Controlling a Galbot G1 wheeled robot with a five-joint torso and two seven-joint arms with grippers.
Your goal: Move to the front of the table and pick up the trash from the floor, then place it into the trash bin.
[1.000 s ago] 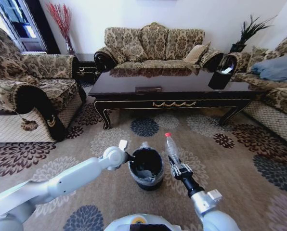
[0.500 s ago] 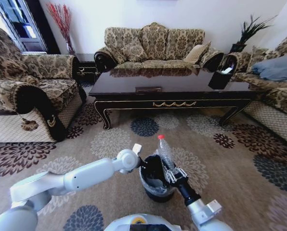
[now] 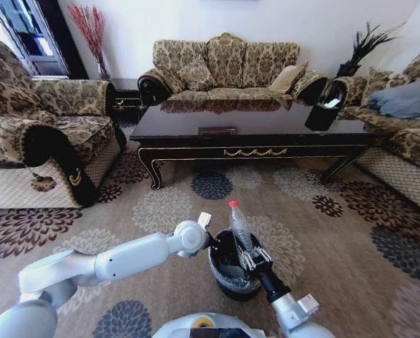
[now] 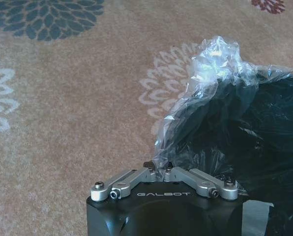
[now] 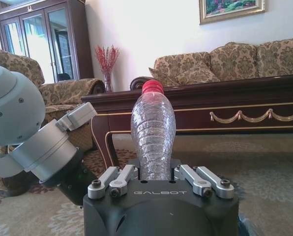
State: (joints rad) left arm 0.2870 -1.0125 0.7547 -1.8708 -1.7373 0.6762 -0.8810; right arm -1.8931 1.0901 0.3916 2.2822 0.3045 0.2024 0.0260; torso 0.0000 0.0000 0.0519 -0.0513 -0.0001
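— Any writing? Where's the bottle?
— "GALBOT" on both wrists. The right gripper (image 3: 250,258) pinches the clear red-capped bottle (image 3: 239,224) upright over the black trash bin (image 3: 232,283).
— Left gripper (image 4: 157,169)?
— Pressed together on the bin's plastic liner (image 4: 205,73).

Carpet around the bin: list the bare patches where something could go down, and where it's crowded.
Bare floor lies between the table and the trash bin, and to the bin's right. It is crowded at the bin itself: the left gripper pinches its liner, and the right gripper holds the bottle above its mouth.
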